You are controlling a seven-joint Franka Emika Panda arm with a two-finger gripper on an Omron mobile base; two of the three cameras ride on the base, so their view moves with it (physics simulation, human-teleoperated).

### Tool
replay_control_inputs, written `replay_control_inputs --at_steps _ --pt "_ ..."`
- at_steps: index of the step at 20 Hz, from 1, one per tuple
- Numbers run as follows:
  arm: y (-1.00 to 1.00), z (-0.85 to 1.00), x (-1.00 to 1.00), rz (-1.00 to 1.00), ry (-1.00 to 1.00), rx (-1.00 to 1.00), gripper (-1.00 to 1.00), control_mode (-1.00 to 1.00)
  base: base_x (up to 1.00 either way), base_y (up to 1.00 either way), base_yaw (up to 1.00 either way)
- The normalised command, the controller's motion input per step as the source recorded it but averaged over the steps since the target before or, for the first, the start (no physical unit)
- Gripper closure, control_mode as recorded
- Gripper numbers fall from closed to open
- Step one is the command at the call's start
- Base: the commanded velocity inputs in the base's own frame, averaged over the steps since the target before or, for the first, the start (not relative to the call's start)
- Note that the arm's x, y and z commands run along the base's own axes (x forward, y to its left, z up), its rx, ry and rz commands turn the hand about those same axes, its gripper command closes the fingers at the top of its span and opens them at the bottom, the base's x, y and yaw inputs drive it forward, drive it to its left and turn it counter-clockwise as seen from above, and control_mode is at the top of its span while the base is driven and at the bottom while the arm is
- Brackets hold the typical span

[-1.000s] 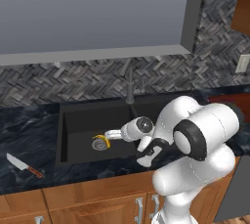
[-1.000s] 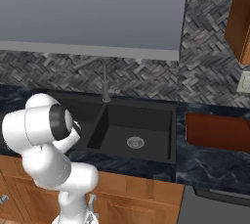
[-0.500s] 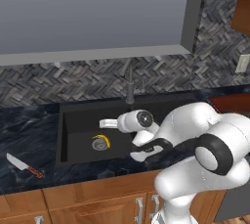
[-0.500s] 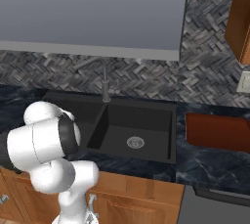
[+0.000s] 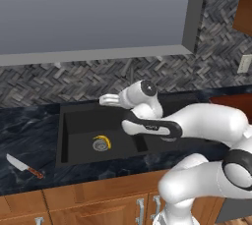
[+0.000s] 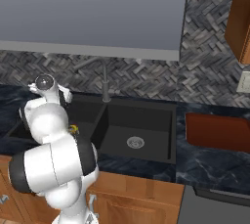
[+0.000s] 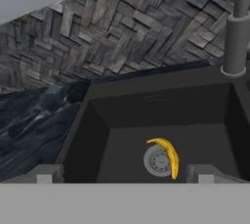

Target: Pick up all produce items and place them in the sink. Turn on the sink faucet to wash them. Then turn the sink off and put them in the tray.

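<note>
moved: gripper (image 5: 104, 100) has lifted up and back off the banana (image 5: 104, 140)
banana: on left sink (image 5: 78, 126) drain
fingers: wide apart, holding nothing
writing: none legible

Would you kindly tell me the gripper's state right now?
Gripper: open, holding nothing; the banana lies apart in the sink.

left basin (image 7: 122, 135): open above | faucet (image 7: 235, 32): right rear edge

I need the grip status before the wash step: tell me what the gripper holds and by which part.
Nothing is held. The gripper is open above the sink; the banana lies free on the drain.
</note>
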Motion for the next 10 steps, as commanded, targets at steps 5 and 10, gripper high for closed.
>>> replay_control_inputs --at_steps 5,10 --pt "-0.47 0.82 -0.21 0.00 -0.03 -0.10 -1.00 -1.00 0.00 0.00 0.00" --pt "-0.93 0.22 -0.49 0.01 -0.17 -0.05 -1.00 -1.00 0.00 0.00 0.00"
